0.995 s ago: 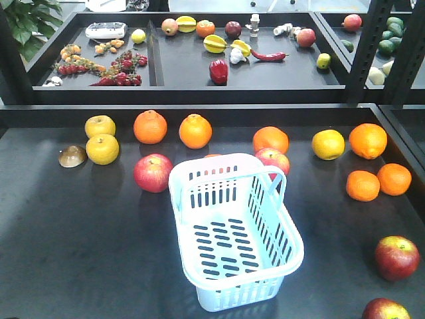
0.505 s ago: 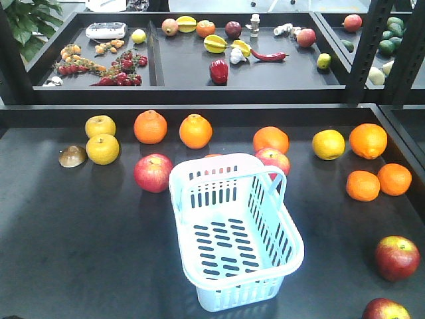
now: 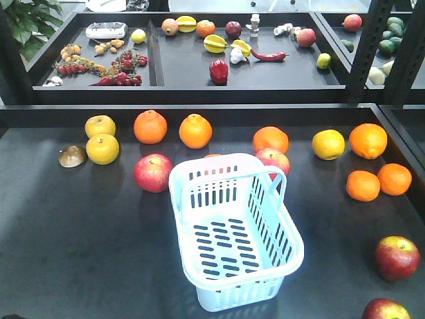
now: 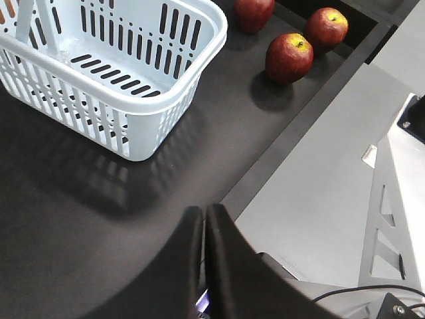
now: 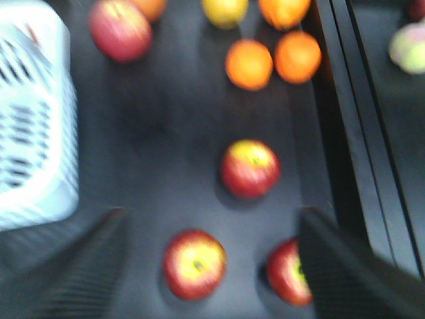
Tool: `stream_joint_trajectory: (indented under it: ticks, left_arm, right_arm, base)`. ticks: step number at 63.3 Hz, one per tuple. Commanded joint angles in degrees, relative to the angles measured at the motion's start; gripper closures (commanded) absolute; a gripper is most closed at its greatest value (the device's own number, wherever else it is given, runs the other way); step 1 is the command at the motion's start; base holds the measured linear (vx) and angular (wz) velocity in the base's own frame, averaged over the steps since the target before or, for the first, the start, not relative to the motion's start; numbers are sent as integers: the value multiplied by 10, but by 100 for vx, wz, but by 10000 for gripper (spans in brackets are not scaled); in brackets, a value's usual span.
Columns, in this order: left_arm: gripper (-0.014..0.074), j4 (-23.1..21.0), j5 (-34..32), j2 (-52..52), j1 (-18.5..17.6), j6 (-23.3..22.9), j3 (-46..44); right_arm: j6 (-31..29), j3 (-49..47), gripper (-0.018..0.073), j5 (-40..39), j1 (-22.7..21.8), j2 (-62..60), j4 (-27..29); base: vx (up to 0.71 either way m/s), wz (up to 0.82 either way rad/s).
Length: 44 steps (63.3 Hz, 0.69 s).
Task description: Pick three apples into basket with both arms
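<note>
Your left gripper (image 4: 203, 216) hangs low over the edge of the matte black table (image 4: 80, 219), fingers pressed together on nothing. Your right gripper (image 5: 211, 214), blurred, is spread wide above three round maroon apples (image 5: 250, 168). In its view the slotted pale plastic basket (image 5: 46, 193) sits at 9 o'clock and two oranges (image 5: 249, 64) at 1 o'clock.

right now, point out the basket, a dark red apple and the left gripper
basket (image 3: 232, 292): front view, near wall
dark red apple (image 3: 396, 258): front view, its middle
left gripper (image 4: 203, 211): left wrist view, between fingertips
</note>
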Motion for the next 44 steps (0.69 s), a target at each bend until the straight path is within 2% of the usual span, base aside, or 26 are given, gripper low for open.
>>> stream_joint_trajectory:
  ticks: [1,8,19,28,34,44]
  left_arm:
    - [602,-24,-28,0,-2,-2,-13]
    - [602,-25,-27,0,-2,-2,-13]
    - [602,-26,-27,0,-2,-2,-13]
    - [602,-28,-26,0,-2,-2,-13]
    - [602,-32,-26,0,-2,-2,-13]
    - [602,-41,-23,0,-2,-2,-13]
  right_arm:
    - [5,-13,-168,-25,2,31,-19]
    - [14,-17,-164,3,2,79,-16]
    - [15,-57,-125,103,2,197,-13]
    - [0,-87,-105,110,-3,275,5]
    - [-22,-98,-103,100,-30,317,40]
    - [-78,-97,-99,64,-116,376,100]
  base:
    - [0,0]
    - [0,0]
    - [0,0]
    - [0,0]
    - [0,0]
    - [0,0]
